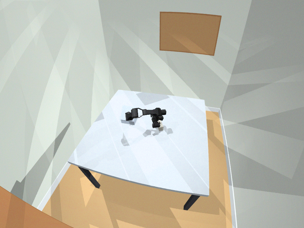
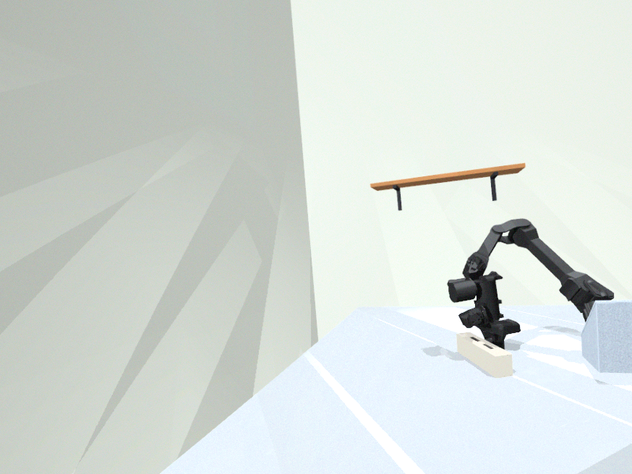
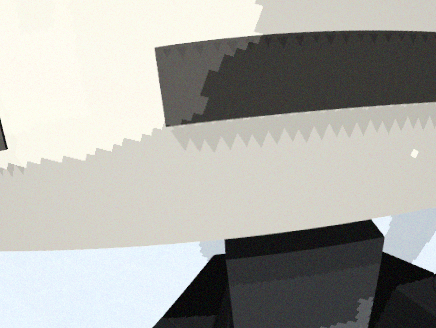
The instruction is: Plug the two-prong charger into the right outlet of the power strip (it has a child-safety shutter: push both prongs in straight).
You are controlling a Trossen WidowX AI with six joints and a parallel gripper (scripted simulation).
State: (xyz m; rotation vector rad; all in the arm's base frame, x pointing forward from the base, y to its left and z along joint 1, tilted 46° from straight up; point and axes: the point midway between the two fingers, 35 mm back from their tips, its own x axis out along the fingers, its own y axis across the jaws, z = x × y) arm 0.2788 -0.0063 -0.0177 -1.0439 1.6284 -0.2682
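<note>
The tool [image 2: 497,337], clamped on the charger [image 3: 302,278], pressed it against the strip [image 2: 484,353]; pushing squarely, without tilt, looked wisest.

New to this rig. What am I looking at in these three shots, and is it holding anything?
One black robot arm is bolted to a pale table. The first picture looks down from high up, the second from the side at table height, and the third from a camera on the arm's wrist. A cream power strip lies on the table with dark slot outlets on top. The gripper points down at the strip, its jaws shut on a dark charger. In the wrist view the charger's front meets the strip's edge; its prongs are hidden, so I cannot tell how they are seated.
</note>
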